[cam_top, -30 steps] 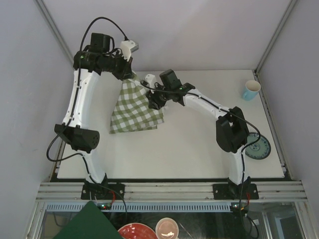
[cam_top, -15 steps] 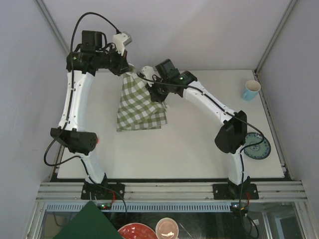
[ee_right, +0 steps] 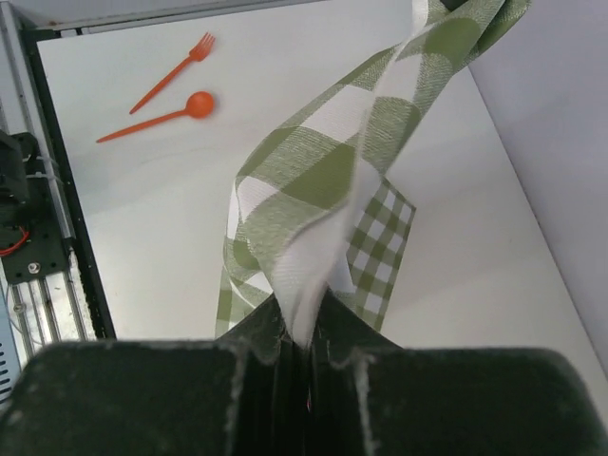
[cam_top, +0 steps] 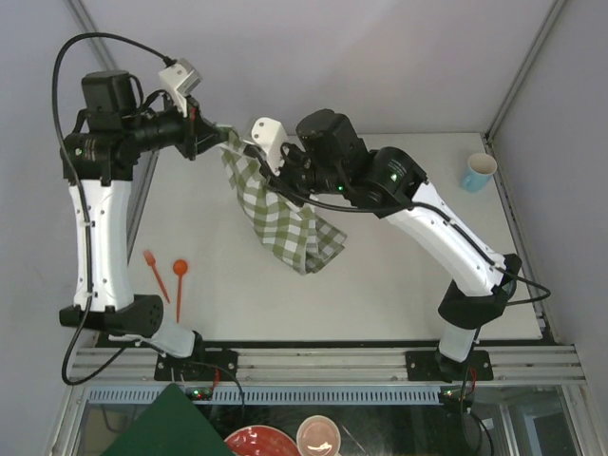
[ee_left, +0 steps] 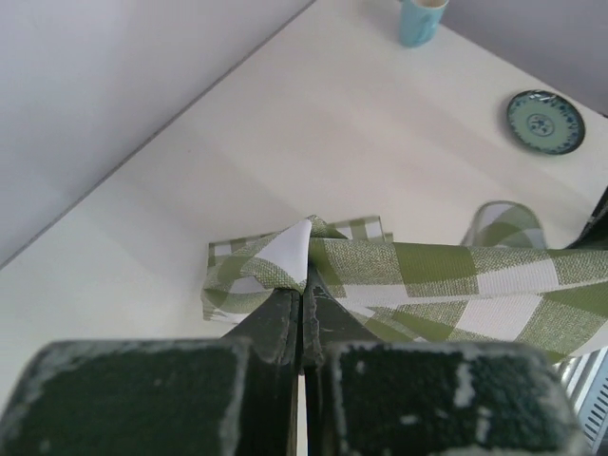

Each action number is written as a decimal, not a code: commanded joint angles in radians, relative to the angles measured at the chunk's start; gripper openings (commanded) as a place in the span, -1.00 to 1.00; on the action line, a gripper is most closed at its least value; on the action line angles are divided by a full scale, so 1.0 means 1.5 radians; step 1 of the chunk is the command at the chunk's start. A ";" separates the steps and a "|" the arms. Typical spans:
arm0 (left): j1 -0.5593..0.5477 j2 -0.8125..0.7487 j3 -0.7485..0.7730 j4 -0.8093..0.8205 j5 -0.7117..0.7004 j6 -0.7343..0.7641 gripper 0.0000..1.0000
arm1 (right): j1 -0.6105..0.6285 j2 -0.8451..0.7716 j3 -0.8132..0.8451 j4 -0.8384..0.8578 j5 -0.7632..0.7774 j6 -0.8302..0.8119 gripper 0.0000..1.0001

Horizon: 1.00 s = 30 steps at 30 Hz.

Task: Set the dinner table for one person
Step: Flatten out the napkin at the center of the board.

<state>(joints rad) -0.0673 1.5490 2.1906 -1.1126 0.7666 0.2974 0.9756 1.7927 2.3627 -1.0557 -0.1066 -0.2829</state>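
Above the dinner table, the left gripper and right gripper each pinch an edge of the checked cloth, which sags between them over the table's left half.

We note bright, even light; shadows on the tabletop are faint and soft. Wrist views blur the close foreground.
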 commanded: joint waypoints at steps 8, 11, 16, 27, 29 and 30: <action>0.015 -0.242 -0.126 0.189 0.142 -0.109 -1.00 | 0.116 -0.151 -0.064 0.083 0.184 -0.051 -1.00; 0.015 -0.327 -0.195 0.305 0.125 -0.164 -1.00 | 0.132 -0.190 -0.087 0.104 0.212 -0.063 -1.00; 0.014 -0.387 -0.222 0.345 0.114 -0.210 -0.99 | 0.145 -0.234 -0.097 0.121 0.230 -0.064 -1.00; 0.016 -0.428 -0.267 0.384 0.098 -0.226 -1.00 | 0.196 -0.291 -0.111 0.151 0.290 -0.097 -1.00; 0.015 -0.423 -0.268 0.388 0.102 -0.229 -1.00 | 0.198 -0.296 -0.115 0.154 0.294 -0.099 -1.00; 0.015 -0.419 -0.269 0.394 0.107 -0.235 -0.99 | 0.198 -0.296 -0.118 0.157 0.301 -0.101 -1.00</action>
<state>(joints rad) -0.0483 0.9016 1.7905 -0.6140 0.9405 -0.0257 1.2602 1.4044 2.1830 -0.9001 0.2794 -0.4099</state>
